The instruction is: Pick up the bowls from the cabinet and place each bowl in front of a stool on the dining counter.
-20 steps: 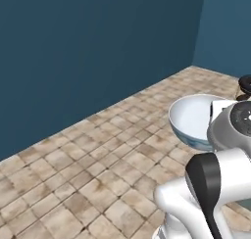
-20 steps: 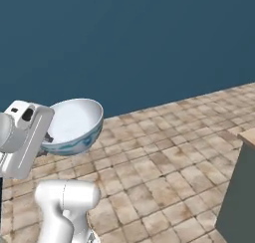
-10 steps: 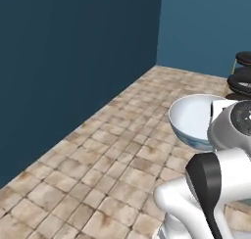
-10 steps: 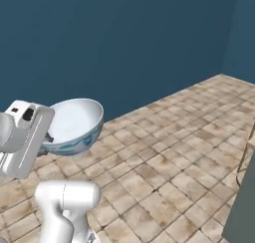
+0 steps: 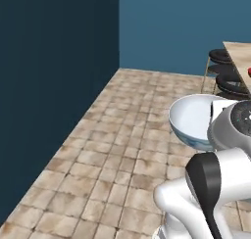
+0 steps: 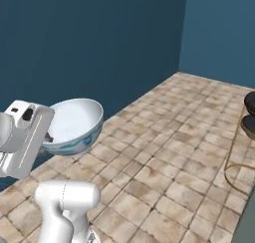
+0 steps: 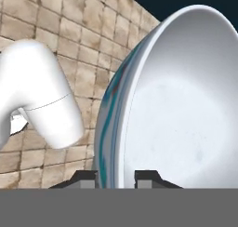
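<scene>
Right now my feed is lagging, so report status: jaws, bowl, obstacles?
Gripper shut on bowl rim. Bowl carried above tiled floor. Stools ahead by the counter.

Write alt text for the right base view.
The end effector grips the rim of a white bowl with blue pattern, held above a tan tiled floor. Dark blue walls stand behind; a black stool sits at the right edge.

Dark blue walls [image 5: 59, 86] meeting at a corner over beige stone-tiled floor [image 5: 122, 150]
</scene>
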Motion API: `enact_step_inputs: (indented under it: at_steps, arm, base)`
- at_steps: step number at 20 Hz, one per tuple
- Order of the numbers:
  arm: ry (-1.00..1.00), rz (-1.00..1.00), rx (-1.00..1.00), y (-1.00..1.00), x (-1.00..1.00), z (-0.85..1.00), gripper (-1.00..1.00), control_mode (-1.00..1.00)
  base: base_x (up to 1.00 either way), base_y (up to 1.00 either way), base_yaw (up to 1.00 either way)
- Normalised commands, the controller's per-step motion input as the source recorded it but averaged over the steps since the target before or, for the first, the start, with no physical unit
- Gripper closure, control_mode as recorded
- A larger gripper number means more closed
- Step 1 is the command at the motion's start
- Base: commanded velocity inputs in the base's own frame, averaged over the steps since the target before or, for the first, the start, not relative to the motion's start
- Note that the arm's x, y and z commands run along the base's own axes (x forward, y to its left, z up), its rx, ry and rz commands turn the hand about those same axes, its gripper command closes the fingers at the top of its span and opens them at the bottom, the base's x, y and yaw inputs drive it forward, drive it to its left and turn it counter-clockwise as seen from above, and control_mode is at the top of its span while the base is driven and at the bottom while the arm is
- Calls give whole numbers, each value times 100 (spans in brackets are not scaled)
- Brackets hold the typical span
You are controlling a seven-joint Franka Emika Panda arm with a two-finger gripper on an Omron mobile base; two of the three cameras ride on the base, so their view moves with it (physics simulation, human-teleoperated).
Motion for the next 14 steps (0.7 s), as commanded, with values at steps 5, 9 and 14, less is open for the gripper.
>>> enact_step_inputs:
  at_steps: [5,9,14]
  arm:
    - [0,0,0,0,0,0,100,100]
    - [0,0,0,0,0,0,100,100]
    - [0,0,0,0,0,0,100,100]
  base:
    - [100,70,-48]
    - [100,71,-50]
    - [100,71,-50]
